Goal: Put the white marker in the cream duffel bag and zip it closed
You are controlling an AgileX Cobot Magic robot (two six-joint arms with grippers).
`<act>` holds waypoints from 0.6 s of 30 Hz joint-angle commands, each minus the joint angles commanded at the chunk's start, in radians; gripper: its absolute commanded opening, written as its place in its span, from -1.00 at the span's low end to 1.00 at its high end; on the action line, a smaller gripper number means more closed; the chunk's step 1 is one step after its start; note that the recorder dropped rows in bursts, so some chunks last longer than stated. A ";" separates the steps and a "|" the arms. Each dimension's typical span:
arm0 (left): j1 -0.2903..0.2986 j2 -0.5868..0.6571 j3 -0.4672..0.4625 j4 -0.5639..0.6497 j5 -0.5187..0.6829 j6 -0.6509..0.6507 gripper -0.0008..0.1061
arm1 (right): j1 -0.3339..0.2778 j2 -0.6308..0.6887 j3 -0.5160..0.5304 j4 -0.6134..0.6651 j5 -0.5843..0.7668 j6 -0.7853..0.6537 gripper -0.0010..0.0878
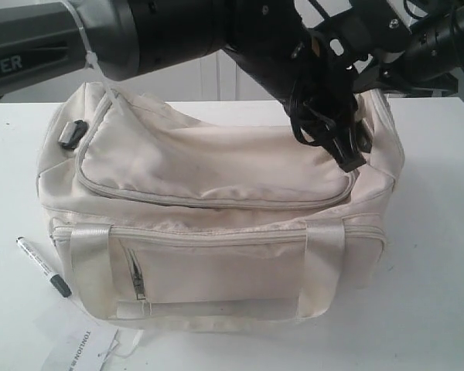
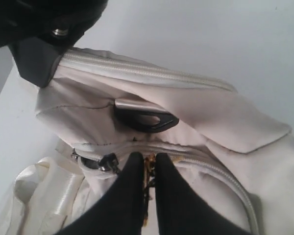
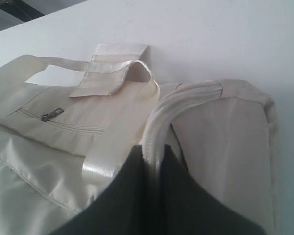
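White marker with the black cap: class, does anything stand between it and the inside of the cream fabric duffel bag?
Yes. The thin white marker lies on the white table outside the cream fabric duffel bag, by its front corner. The bag's curved top flap lies down over the opening, blocking the way in.

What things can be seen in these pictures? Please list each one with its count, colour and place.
cream duffel bag: one, cream, middle of the table.
white marker: one, white with a black cap, lying on the table by the bag's front left corner, outside the bag.
paper sheet: one, white with dark print, on the table near the marker.
strap buckle: one, grey and black, on the bag's left end.
table: one, white, under everything.
left end effector: one, black, fingers nearly together at the zipper.
right end effector: one, black, shut on the bag's piped rim.
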 joint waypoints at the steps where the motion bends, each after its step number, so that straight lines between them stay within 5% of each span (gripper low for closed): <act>1: 0.000 -0.002 0.000 -0.029 0.000 0.010 -0.99 | 0.000 0.002 0.000 0.000 -0.004 0.000 -0.98; 14: 0.000 0.000 0.000 -0.123 0.186 0.090 -0.99 | 0.000 0.002 0.000 0.002 -0.058 0.024 -0.98; 18: 0.000 0.004 0.000 -0.099 0.152 0.111 -0.99 | 0.000 0.002 0.000 0.004 -0.044 0.024 -0.98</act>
